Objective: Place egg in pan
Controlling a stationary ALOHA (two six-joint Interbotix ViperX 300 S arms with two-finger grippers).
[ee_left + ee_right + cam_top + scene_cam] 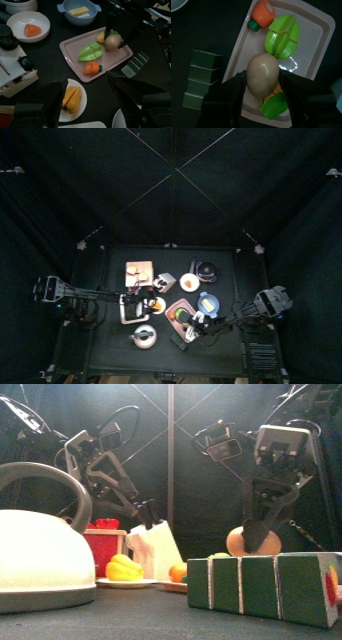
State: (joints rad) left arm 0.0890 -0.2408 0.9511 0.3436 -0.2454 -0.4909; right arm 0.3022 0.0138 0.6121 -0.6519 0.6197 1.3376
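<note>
A beige egg [262, 72] sits between the jaws of my right gripper [263, 89], which is shut on it just above a pink tray [314, 30]. In the front view the egg [249, 542] hangs in the right gripper [263, 519] behind a row of green blocks [261, 584]. The left wrist view shows the egg [113, 41] over the tray's [70, 46] far end. A dark round pan [205, 268] seems to lie at the back of the table. My left gripper [88, 87] is open and empty, above the table between the tray and a plate.
On the tray lie a green leaf [89, 51] and an orange piece [92, 68]. Around it stand a white bowl [30, 20], a blue bowl with a yellow block [79, 11], a plate of yellow food [70, 97], and a white kettle [40, 544] at the front left.
</note>
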